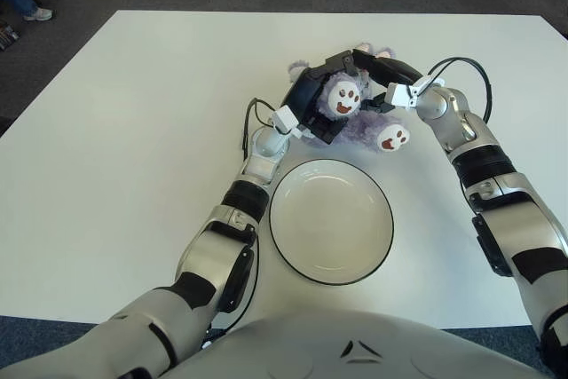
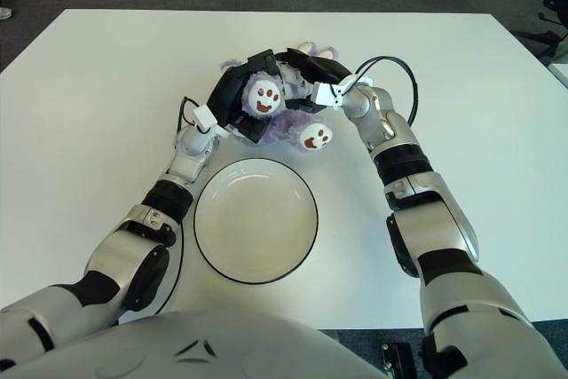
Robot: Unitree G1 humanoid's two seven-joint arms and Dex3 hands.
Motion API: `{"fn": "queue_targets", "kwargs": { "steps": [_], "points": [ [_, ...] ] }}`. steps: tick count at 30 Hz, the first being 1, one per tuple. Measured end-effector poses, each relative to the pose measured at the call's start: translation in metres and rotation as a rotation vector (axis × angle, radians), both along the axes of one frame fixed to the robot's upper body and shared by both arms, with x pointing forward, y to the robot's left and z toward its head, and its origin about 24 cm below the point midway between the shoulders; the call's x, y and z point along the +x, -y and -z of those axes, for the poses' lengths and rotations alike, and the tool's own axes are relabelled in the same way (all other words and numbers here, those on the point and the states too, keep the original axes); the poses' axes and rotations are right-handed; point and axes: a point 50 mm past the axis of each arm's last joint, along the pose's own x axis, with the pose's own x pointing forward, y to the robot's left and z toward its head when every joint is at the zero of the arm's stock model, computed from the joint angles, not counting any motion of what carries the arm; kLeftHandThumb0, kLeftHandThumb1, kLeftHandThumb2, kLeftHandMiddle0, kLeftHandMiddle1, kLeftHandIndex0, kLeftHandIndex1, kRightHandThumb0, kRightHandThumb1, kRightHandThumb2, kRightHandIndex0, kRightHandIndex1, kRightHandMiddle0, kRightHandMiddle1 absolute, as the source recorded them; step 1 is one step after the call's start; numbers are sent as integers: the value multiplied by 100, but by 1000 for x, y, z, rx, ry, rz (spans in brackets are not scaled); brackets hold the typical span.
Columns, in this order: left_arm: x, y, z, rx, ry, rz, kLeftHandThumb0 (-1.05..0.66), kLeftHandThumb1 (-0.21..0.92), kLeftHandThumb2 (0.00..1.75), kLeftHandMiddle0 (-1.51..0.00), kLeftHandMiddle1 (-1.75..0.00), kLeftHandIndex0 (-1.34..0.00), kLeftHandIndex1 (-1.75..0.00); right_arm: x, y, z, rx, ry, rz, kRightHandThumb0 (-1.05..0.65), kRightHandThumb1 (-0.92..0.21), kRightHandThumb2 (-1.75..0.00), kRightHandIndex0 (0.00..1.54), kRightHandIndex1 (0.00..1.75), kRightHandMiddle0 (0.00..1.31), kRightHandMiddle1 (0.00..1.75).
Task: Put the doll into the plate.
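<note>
Fingers of left hand (image 1: 312,99) and right hand (image 1: 383,73) clasping one doll (image 1: 359,113), one plate (image 1: 288,237) near.

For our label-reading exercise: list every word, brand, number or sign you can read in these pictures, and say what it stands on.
None can be read.
Fluffy purple doll: brown paw-print marks on its white foot pads, no letters.
Round white plate with a dark rim: blank.
White table: blank.
Left hand and right hand, both gripping the doll: no legible labels.

Both hands hide most of the doll (image 1: 366,127).
</note>
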Motion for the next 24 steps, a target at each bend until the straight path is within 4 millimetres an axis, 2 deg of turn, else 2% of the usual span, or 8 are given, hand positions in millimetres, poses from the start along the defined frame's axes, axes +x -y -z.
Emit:
{"fn": "queue_targets", "kwargs": {
  "steps": [3, 4, 6, 14, 17, 20, 23, 24],
  "points": [
    [0, 1, 0, 0, -3, 9, -1, 19, 137, -74, -167, -62, -152, -3, -3, -2, 29, -15, -70, -53, -92, -79, 23, 33, 0, 71],
    [-1, 1, 0, -2, -5, 14, -1, 19, 137, -75, -167, -60, -151, -4, -3, -3, 32, -23, -88, -52, -90, -78, 27, 39, 0, 83],
    [-1, 3, 0, -6, -6, 29, -1, 20, 136, -76, -167, -59, -151, -5, -2, -1, 33, -48, -116, -50, -89, -78, 24, 48, 0, 90],
    [-1, 4, -1, -22, -21, 72, -1, 22, 134, -64, -163, -63, -161, -5, 1, -1, 32, -188, -199, -48, -84, -78, 19, 64, 0, 102],
    [-2, 4, -2, -33, -23, 85, -1, 23, 134, -63, -164, -62, -163, -4, 2, -3, 51, -269, -219, -47, -79, -84, 16, 82, 0, 124],
    [-2, 4, -4, -48, -24, 93, -1, 23, 134, -62, -165, -61, -163, -1, 4, -4, 90, -369, -224, -39, -84, -65, 18, 105, 17, 156],
    [-2, 4, -5, -63, -28, 96, -1, 22, 137, -61, -167, -60, -166, 1, 5, -5, 105, -456, -234, -38, -78, -69, 27, 125, 29, 164],
    [-2, 4, -5, -63, -26, 97, -1, 22, 138, -61, -168, -60, -166, 2, 4, -6, 91, -481, -238, -31, -74, -73, 31, 131, 30, 165]
  ]
}}
